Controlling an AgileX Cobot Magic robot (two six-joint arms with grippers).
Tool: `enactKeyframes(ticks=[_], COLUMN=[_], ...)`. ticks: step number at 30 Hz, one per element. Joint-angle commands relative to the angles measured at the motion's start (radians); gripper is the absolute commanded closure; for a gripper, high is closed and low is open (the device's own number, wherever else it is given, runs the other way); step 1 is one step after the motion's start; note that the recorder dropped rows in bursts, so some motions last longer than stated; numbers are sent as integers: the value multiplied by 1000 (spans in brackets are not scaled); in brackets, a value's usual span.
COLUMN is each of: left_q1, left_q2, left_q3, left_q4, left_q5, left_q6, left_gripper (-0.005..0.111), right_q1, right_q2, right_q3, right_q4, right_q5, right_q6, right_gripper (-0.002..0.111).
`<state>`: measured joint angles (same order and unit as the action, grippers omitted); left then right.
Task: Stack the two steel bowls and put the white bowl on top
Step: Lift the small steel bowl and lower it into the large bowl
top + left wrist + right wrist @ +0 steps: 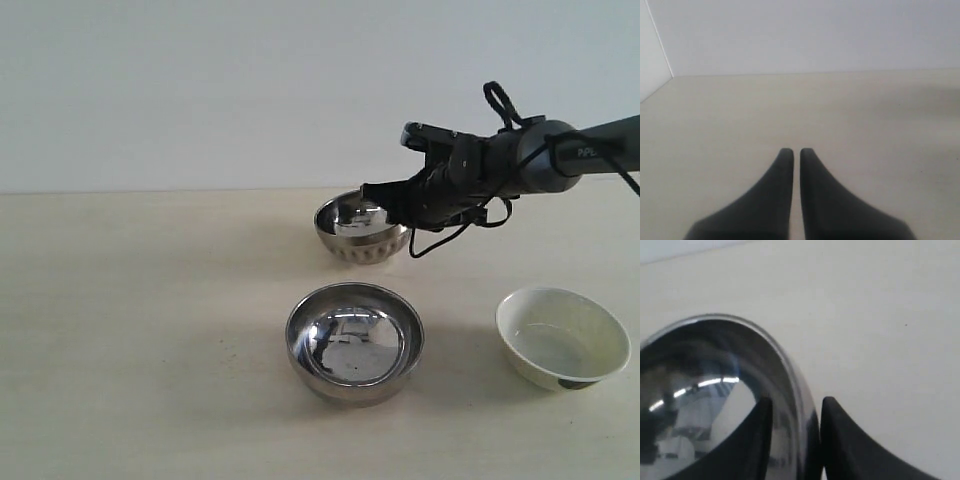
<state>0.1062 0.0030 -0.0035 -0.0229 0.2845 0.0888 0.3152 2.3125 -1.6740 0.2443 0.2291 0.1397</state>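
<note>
End effector [796, 407] fingers astride steel bowl [705, 390] rim, one inside, one outside

A pale wooden table [150, 350] is seen carrying three bowls. A smooth steel bowl [354, 342] is set near the middle, a dimpled steel bowl [358, 230] at its 12 o'clock, and a white bowl [562, 337] at its 3 o'clock.
</note>
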Motion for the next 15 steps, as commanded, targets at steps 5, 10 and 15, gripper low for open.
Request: enactKeyframes(ticks=[5, 10, 15], left_q1=[1, 1, 1], left_q2=[-3, -3, -3], left_q3=[3, 3, 3], left_q4=[-3, -3, -3], left_q5=[-7, -7, -7], left_q6=[-11, -11, -11], left_gripper=[103, 103, 103], right_q1=[-4, -4, -4], right_q2=[-119, -187, -281], right_q3=[-1, -1, -1], right_q4=[-11, -11, 38], right_q5=[35, 91, 174], right_q6=[-25, -34, -94], right_gripper=[108, 108, 108])
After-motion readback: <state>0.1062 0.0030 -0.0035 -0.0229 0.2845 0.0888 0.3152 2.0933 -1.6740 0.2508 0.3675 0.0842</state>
